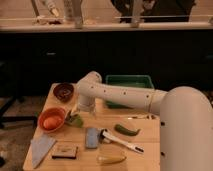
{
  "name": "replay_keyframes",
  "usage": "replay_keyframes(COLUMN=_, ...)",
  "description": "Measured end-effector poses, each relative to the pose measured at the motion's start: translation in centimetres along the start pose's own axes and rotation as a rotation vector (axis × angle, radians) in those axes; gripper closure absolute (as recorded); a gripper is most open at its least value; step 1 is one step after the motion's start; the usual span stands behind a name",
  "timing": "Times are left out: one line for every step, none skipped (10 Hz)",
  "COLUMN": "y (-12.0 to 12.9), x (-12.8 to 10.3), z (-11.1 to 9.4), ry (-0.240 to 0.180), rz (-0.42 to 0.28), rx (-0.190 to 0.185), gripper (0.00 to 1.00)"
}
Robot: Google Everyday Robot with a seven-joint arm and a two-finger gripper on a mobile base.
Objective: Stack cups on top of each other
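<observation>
Gripper down at left-centre of wooden worktop, just right of orange bowl, at end of white arm reaching in from right side. Fingers lost against green cup; open or closed: cannot tell. Pale green cup directly beneath gripper, touching or nearly touching orange bowl's right rim. Dark grey-brown cup not made out separately; possibly hidden at gripper.

Orange bowl near left edge, something pale orange and round inside. Dark red-brown bowl at far left corner, apart from orange bowl. Green bin at far edge, middle, partly behind arm.

Toward near edge: grey-blue sponge centre, white-handled brush just right of it, lying diagonally, head touching or close to sponge. Green pepper beyond brush, toward right edge. Yellow object, banana-like, at near edge below brush. Pale blue cloth at near left corner. Small tan flat block between cloth and sponge. Thin utensil near right edge, close against arm's large white body.
</observation>
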Motion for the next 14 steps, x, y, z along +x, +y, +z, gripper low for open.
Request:
replay_keyframes(y=-0.01, x=0.00, z=0.00, ry=0.000, rz=0.000, rx=0.000, gripper=0.20)
replay_keyframes(y=-0.01, x=0.00, z=0.00, ry=0.000, rz=0.000, rx=0.000, gripper=0.20)
replay_keyframes(y=0.00, x=0.00, z=0.00, ry=0.000, rz=0.000, rx=0.001, gripper=0.20)
replay_keyframes(y=0.03, x=0.01, z=-0.01, ry=0.000, rz=0.001, rx=0.001, gripper=0.20)
replay_keyframes(y=0.04, x=0.02, z=-0.01, ry=0.000, rz=0.001, rx=0.001, gripper=0.20)
replay_keyframes(y=0.04, x=0.02, z=-0.01, ry=0.000, rz=0.001, rx=0.001, gripper=0.22)
replay_keyframes(y=0.04, x=0.02, z=-0.02, ry=0.001, rz=0.001, rx=0.001, gripper=0.28)
replay_keyframes(y=0.03, x=0.02, z=-0.03, ry=0.001, rz=0.002, rx=0.002, gripper=0.40)
replay_keyframes(y=0.02, x=0.02, z=-0.03, ry=0.001, rz=0.001, rx=0.002, gripper=0.50)
replay_keyframes(y=0.10, x=0.03, z=-0.01, ry=0.000, rz=0.002, rx=0.000, gripper=0.53)
replay_keyframes(y=0.11, x=0.03, z=-0.02, ry=0.001, rz=0.002, rx=0.000, gripper=0.52)
replay_keyframes(y=0.09, x=0.03, z=-0.02, ry=0.000, rz=0.002, rx=0.001, gripper=0.46)
replay_keyframes(y=0.07, x=0.03, z=-0.01, ry=0.000, rz=0.002, rx=0.001, gripper=0.38)
replay_keyframes(y=0.10, x=0.03, z=0.00, ry=0.000, rz=0.002, rx=0.000, gripper=0.26)
